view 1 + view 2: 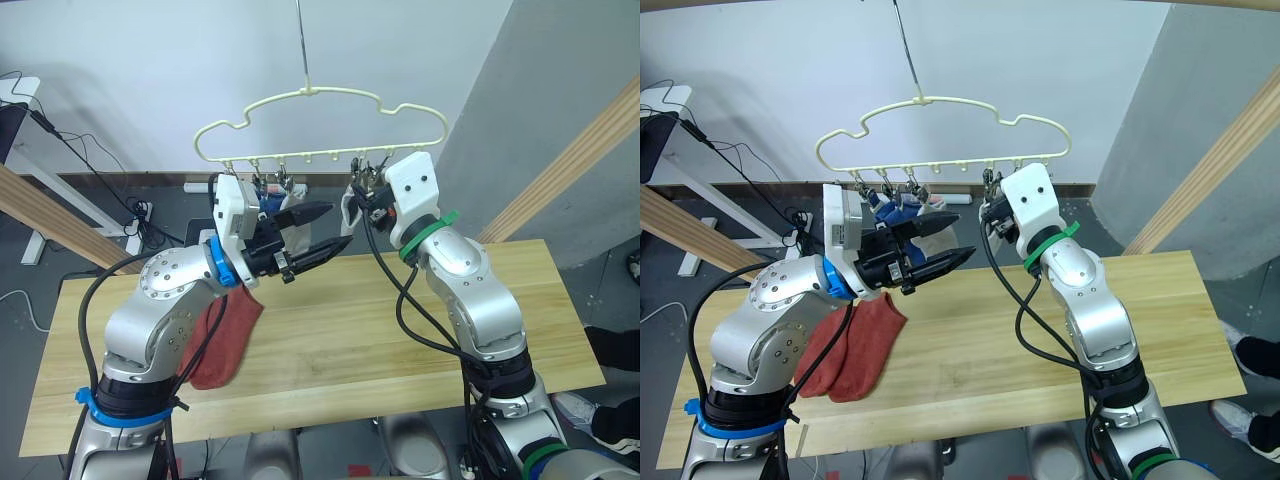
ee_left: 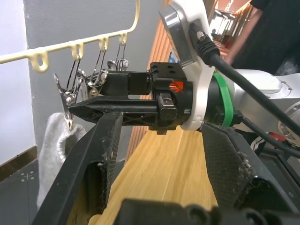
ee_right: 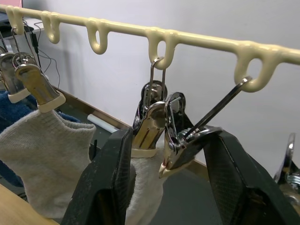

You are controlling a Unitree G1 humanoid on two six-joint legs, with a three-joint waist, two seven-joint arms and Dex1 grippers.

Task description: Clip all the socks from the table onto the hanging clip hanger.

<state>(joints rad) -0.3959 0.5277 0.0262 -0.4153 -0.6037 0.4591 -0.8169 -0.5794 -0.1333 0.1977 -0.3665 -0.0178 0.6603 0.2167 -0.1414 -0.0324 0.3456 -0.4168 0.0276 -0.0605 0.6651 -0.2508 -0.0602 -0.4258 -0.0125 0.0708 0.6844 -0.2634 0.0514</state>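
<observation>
Both jaws are standing apart with nothing pinched between them. The left gripper (image 1: 322,232) is hovering above the table's (image 1: 330,350) far edge, its two black fingers spread wide and pointing toward the right arm, empty. The right gripper (image 3: 166,187) is reaching up to the clip hanger (image 1: 320,120), and in the right wrist view its fingers (image 3: 108,187) are sitting either side of two metal clips (image 3: 180,140) that are dangling from the cream bar, without closing on them. One of those clips is gripping the top of a light grey sock (image 3: 145,187); the other is tilting sideways off its loop, and I cannot tell whether it is biting on any cloth.

The hanger is hanging by its hook from a thin rod (image 1: 300,40) above the table's far edge. At its left end, blue socks (image 1: 895,210) are hanging from clips, partly behind the left wrist. A second light grey sock (image 3: 44,159) is hanging from another clip next to the first.

Two rust-red socks (image 1: 855,345) are lying side by side on the table near its left end, partly under the left arm, toes pointing toward the near edge. A person's shoe (image 1: 1265,430) is showing on the floor beyond the table's right end.
</observation>
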